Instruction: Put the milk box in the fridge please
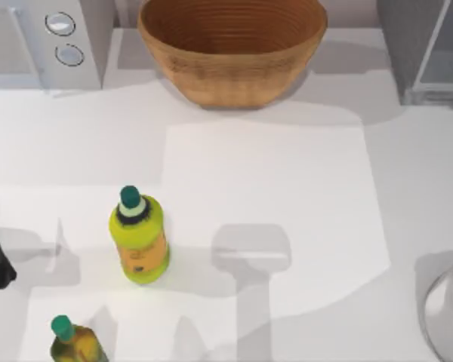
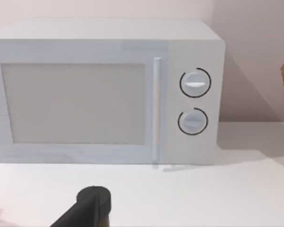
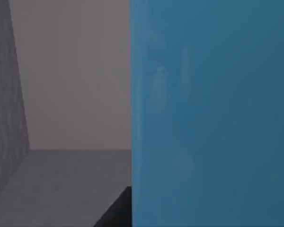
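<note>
Two yellow-green bottles (image 1: pixel 140 243) (image 1: pixel 76 343) with green caps, one woven basket (image 1: pixel 232 53), one microwave (image 1: pixel 41 41) with two dials (image 1: pixel 60 23) (image 1: pixel 69 54) and one fridge (image 1: pixel 426 49) are counted on one counter, and one blue milk box (image 3: pixel 213 113) at the right gripper.
</note>
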Available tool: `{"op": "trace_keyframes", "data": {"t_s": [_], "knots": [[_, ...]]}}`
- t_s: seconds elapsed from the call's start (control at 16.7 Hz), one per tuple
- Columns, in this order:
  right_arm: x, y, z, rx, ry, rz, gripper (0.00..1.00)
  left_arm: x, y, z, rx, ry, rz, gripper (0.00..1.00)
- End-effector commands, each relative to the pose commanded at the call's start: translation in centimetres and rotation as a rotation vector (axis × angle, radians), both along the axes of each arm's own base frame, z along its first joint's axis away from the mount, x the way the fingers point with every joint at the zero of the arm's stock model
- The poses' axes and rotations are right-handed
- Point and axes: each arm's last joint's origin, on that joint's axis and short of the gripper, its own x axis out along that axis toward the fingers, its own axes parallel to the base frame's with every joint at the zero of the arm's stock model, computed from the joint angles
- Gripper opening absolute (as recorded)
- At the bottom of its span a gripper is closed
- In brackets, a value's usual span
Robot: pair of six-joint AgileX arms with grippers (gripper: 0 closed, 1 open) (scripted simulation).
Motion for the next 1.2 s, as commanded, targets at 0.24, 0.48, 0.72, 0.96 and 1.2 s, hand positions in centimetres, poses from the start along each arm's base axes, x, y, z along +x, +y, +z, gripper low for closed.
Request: {"op": "trace_keyframes", "data": {"t_s": [0.24, 0.48, 0.72, 0.96, 1.2], "knots": [[5.0, -0.3, 1.2, -0.005, -0.021, -0.003, 0.0, 0.0, 0.0, 0.0, 0.0, 0.0, 0.0, 1.0], [8.7, -0.2, 2.2, -0.006, -0.024, -0.007, 0.0, 0.0, 0.0, 0.0, 0.0, 0.0, 0.0, 1.0], [9.5, -0.1, 2.3, -0.005, -0.014, -0.008, 0.0, 0.0, 0.0, 0.0, 0.0, 0.0, 0.0, 1.0], [9.5, -0.1, 2.3, -0.005, -0.014, -0.008, 0.15, 0.0, 0.0, 0.0, 0.0, 0.0, 0.0, 1.0], [9.5, -0.1, 2.3, -0.005, -0.014, -0.008, 0.45, 0.0, 0.0, 0.0, 0.0, 0.0, 0.0, 1.0]]}}
